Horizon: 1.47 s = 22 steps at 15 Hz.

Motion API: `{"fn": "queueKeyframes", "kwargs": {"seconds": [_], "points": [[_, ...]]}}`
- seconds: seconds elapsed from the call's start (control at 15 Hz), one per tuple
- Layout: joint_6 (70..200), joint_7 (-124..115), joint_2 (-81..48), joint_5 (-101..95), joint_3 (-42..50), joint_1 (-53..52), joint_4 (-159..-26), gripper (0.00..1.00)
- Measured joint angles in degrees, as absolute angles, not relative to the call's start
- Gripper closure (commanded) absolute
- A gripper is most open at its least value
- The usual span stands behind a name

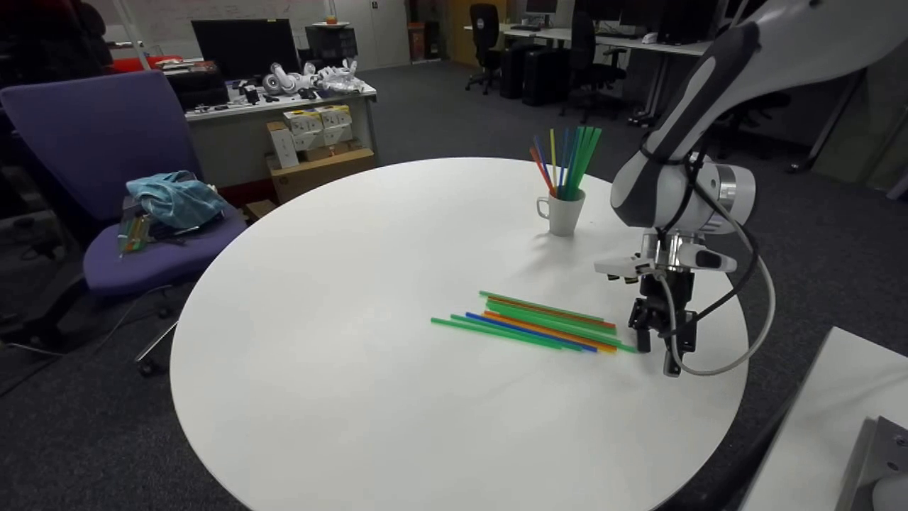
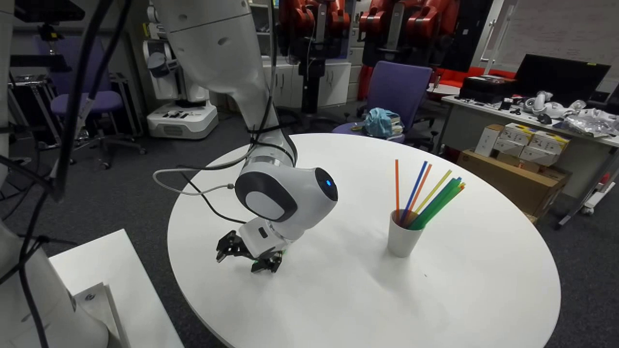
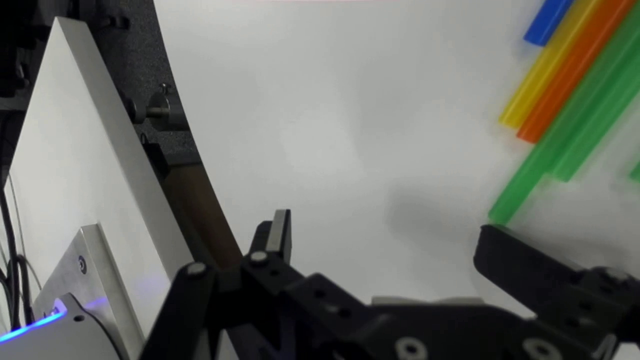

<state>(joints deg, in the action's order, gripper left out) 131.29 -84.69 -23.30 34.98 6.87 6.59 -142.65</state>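
While one mug (image 1: 565, 216) stands, perhaps nine straws (image 1: 546, 329) lie.

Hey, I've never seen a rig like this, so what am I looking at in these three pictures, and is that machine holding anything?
It's a robot arm, jointed and mostly white, with a black gripper as its hand. Two pictures come from cameras standing outside the robot; the third comes from its wrist, so the gripper's fingers show along the bottom. On the round white table lie loose straws in several colours; other straws poke up from a white mug standing apart from them. Nothing is held: the fingers are spread with nothing between them. One is very close to the end of a green straw; I can't tell whether they touch.
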Motion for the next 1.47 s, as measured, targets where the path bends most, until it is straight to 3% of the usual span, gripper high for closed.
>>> {"fn": "queueKeyframes", "kwargs": {"seconds": [1.47], "points": [[134.22,-91.29,-24.96,38.06,6.62,2.97,-140.92,0.00]]}}
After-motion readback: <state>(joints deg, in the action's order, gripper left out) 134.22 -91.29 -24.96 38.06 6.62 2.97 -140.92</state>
